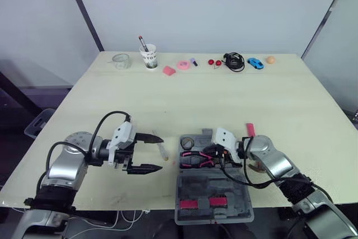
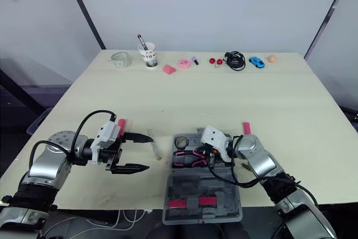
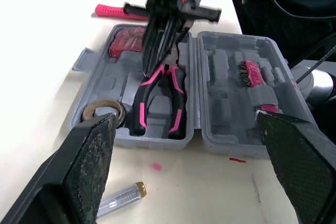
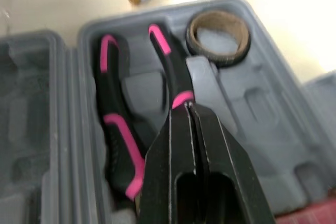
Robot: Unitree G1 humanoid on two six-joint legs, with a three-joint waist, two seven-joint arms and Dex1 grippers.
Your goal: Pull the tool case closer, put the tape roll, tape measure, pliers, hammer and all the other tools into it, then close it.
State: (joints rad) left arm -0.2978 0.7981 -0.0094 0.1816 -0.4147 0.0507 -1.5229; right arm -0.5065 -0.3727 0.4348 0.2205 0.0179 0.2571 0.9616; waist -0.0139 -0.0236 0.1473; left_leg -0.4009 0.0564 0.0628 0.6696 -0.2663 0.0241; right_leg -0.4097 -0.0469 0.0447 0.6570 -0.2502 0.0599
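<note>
Tool case (image 1: 224, 186) lies open at the near table (image 1: 224, 99) edge, pliers (image 3: 157, 98) inside. Right gripper (image 4: 188, 109), fingers pinched together, hangs over them; left gripper (image 1: 161, 153) gapes wide alongside. Pressing hard could tip the case off.

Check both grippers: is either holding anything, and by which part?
Left gripper: open, nothing held. Right gripper: fingers shut, tips down at the head end of the pliers in the tool case; whether they pinch it cannot be told.
</note>
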